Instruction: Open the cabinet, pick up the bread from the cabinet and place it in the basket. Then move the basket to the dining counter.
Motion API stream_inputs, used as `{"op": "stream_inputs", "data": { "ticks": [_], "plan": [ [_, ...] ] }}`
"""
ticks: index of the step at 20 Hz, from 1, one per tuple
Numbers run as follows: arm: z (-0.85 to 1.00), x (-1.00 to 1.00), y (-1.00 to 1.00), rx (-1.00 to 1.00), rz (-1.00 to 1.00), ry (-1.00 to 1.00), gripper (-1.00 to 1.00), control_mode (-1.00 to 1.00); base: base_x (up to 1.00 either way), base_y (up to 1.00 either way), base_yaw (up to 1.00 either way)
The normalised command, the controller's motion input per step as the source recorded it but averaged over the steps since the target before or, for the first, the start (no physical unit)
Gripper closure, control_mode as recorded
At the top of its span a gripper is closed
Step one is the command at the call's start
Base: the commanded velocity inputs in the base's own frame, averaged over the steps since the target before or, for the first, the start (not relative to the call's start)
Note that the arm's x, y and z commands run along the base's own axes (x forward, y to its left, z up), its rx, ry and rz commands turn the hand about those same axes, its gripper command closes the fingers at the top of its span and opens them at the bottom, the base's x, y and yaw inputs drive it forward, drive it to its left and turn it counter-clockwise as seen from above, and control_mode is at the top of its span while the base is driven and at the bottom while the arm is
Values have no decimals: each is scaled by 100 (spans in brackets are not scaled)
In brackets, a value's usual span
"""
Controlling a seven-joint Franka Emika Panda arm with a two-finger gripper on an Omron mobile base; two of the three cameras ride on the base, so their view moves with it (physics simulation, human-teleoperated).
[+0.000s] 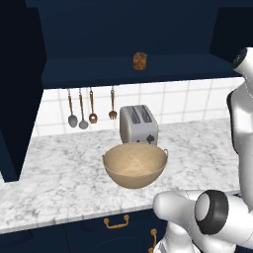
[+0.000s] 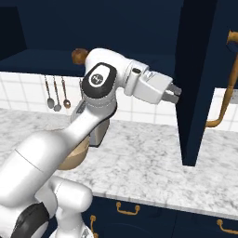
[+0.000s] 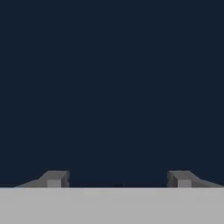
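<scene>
Nearest item: my arm's white elbow and shoulder, low in the right base view, rising to the pincer (image 2: 178, 96).

Pincer: fingers apart, nothing between them, tips at the inner face of the swung-out door (image 2: 199, 79) of the cabinet (image 1: 123, 29). The hand view is all dark navy panel close ahead; I cannot tell if the tips touch it.

Bread (image 1: 140, 60): small brown lump on the open cabinet shelf, back behind the pincer and slightly above it, well apart from it.

Basket (image 1: 135, 165): tan bowl on the marble counter (image 1: 54, 173), below and behind the pincer, under the shelf. Nothing lies in it that I can see.

Risks, as I judge them: the open door stands right ahead of the pincer, so any further forward push would drive the fingers into the panel or swing the door. Turning back toward the bread, the forearm passes close over the basket and could knock it. The bread is small and round; a poor closing could roll it deeper along the shelf.

Other items: toaster (image 1: 138, 124) just behind the basket; hanging utensils (image 1: 81, 111) on the tiled wall; brass door handle (image 2: 226, 88) beyond the pincer, on the door's far side.
</scene>
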Motion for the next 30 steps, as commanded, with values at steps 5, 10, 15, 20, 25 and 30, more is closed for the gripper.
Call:
{"op": "stream_inputs", "data": {
  "ticks": [5,10,15,20,25,30],
  "plan": [
    [-2,0,-75,4,10,0,-100,-100,0,0,0],
    [-1,-6,14,0,2,0,-100,-100,0,0,0],
    [-23,-12,94,0,33,-1,-100,-100,0,0,0],
    [-21,0,100,0,48,1,-100,-100,0,0,0],
    [-1,0,100,1,58,7,-100,-100,0,0,0],
    [0,10,99,10,61,19,-100,-100,0,0,0]
  ]
}}
